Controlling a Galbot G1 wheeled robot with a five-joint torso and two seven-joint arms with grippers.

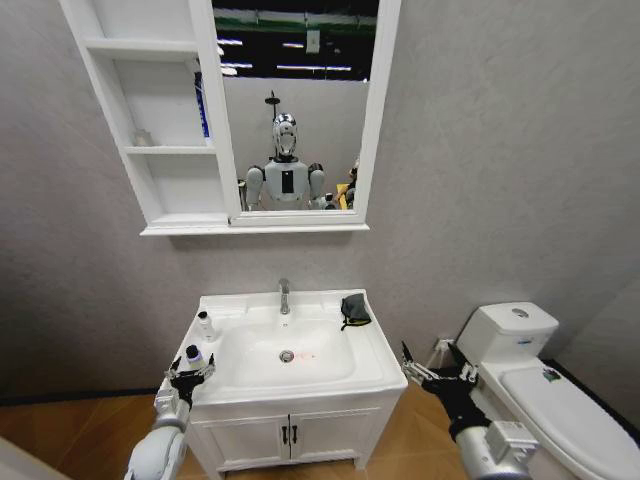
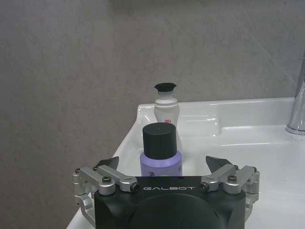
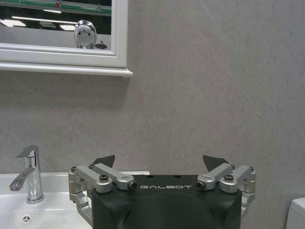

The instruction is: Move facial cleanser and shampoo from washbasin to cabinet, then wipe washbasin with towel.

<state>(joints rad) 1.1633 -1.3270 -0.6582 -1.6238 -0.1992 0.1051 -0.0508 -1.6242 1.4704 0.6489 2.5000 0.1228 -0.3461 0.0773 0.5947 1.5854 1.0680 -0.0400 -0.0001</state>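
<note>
The white rectangular ceramic washbasin (image 1: 232, 380) with its rounded bowl and metal drain sits on a low white two-door cupboard (image 1: 290, 437) with black handles, against a grey wall; its chrome tap (image 1: 284, 296) stands at the middle of the basin's back edge; on the basin's left rim stand two bottles, a lavender bottle with a black cap (image 2: 160, 152) nearer the front corner and a white waisted bottle with a dark cap (image 2: 166, 106) behind it, toward the back corner; the pictures do not show which is the cleanser and which the shampoo; on the basin's back right corner lies the small dark grey-black towel (image 1: 354, 309) with a hint of green edging, crumpled.

The left gripper (image 1: 189, 378) hangs at the basin's front left corner, just short of the lavender bottle; its fingers are spread wide with the bottle standing ahead between them, not touched, nothing grasped; the right gripper (image 1: 437, 373) is off the basin's right side, level with its front edge, between the basin and a white toilet (image 1: 548, 391); its fingers are also spread apart and empty.

Above the basin hangs the tall white cabinet (image 1: 160, 150) of three open shelves, joined to a white-framed mirror (image 1: 297, 105); a small pale object rests on the middle shelf.
</note>
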